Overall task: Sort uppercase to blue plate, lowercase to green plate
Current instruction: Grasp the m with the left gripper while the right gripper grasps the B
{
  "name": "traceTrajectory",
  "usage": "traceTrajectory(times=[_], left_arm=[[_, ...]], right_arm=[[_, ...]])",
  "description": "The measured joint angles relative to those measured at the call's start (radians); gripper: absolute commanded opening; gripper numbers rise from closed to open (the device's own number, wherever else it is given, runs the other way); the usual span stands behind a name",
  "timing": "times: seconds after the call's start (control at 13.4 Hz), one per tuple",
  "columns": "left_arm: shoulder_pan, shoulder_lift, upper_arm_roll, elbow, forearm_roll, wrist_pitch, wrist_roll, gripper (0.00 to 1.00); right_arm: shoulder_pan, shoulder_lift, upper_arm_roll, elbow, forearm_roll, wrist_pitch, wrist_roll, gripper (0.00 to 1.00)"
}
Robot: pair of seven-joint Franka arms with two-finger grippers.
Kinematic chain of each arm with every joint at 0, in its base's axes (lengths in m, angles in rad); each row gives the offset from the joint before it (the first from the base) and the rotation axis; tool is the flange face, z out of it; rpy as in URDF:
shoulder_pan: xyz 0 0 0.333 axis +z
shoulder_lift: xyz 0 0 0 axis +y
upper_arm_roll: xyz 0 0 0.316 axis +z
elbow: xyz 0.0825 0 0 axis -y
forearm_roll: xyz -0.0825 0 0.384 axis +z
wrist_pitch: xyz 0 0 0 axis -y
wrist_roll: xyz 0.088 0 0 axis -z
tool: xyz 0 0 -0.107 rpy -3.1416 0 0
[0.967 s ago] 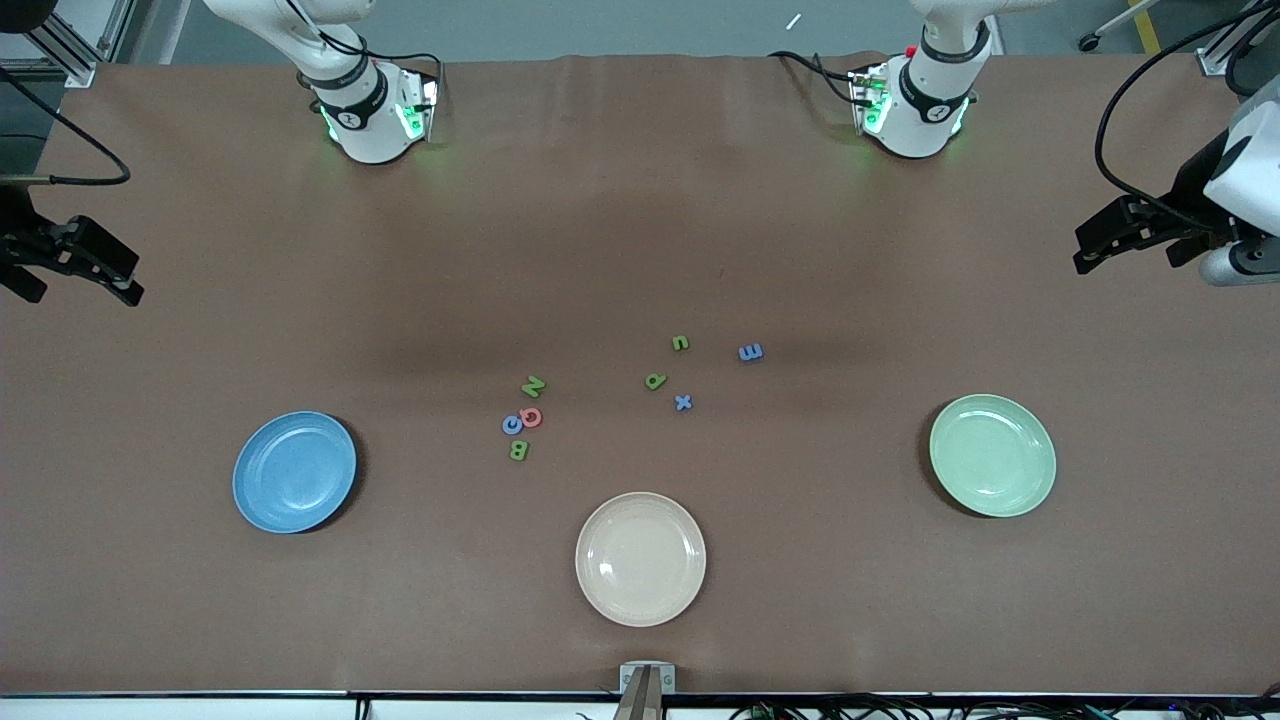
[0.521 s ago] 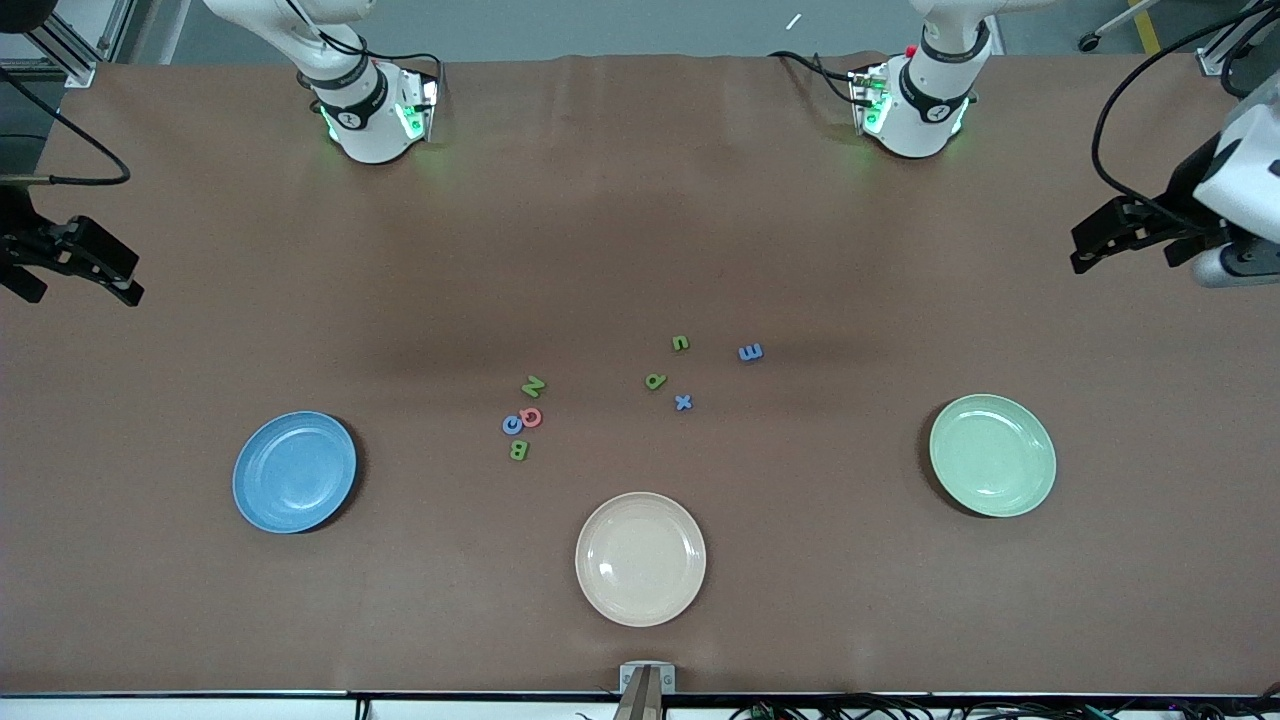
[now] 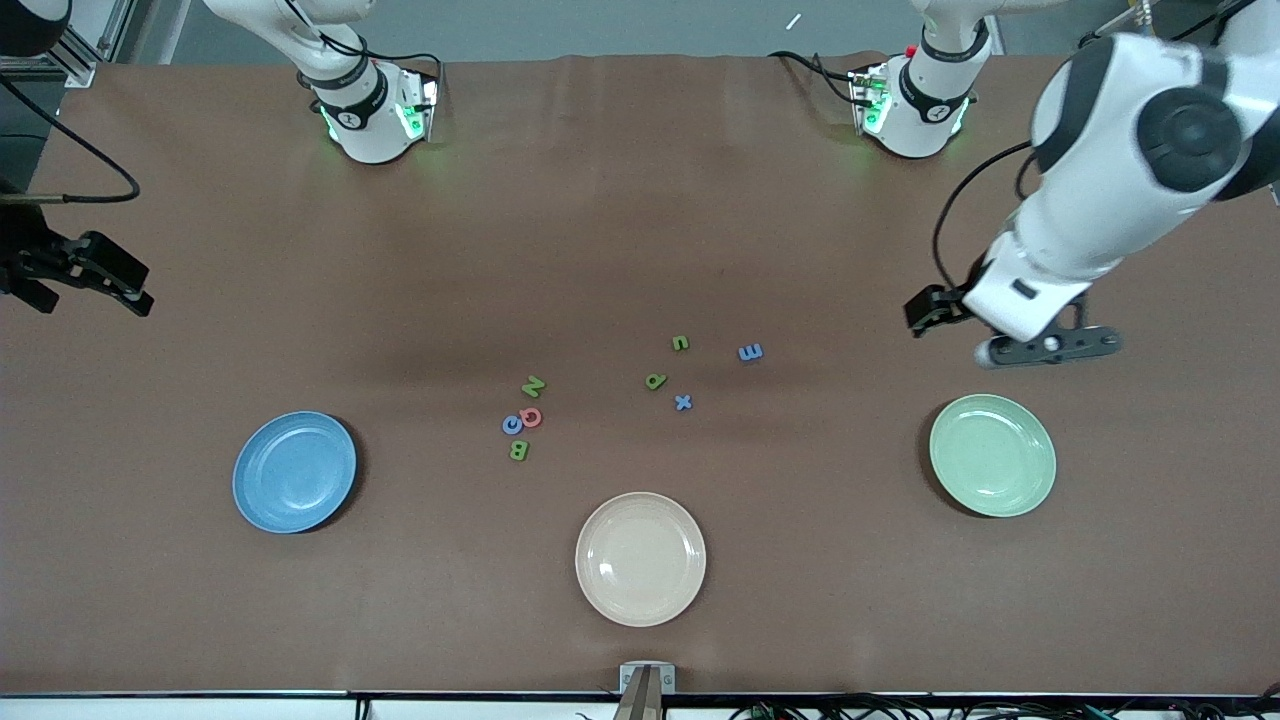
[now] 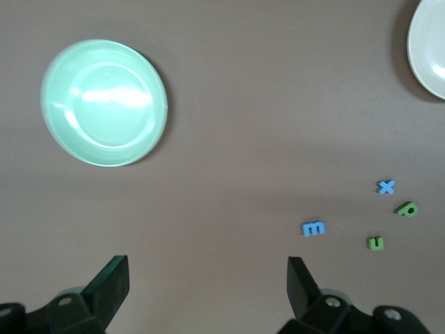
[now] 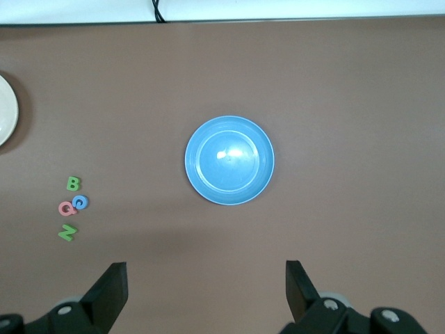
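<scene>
Uppercase (image 3: 522,418): you'll find them on the bench (image 3: 600,220), toward the right arm's end, apart from the lowercase (image 3: 690,372).
Blue plate (image 3: 294,471): right arm's end.
Green plate (image 3: 992,455): left arm's end.
Cream plate (image 3: 640,558): between them, nearest the front camera.

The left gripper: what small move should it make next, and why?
Probably carry the left gripper on toward the blue m and lower over it. Its jaws stand open and empty above bare table, the m is the lowercase letter closest to it, and the green plate holds nothing. The right gripper is starting to move.
</scene>
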Motion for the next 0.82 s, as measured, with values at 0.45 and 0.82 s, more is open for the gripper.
traceTrajectory(times=[0.45,0.82], left_arm=[[-0.163,0.200,-0.015,-0.082,0.092,0.248,-0.258,1.00],[-0.245,0.349,-0.015,-0.117,0.285,0.406,-0.600,0.95]], right_arm=[[0.013,0.148,0.006,-0.003,0.003,-0.010,0.000,1.00],[0.087,0.349,0.011,0.027,0.006,0.094,0.002,1.00]])
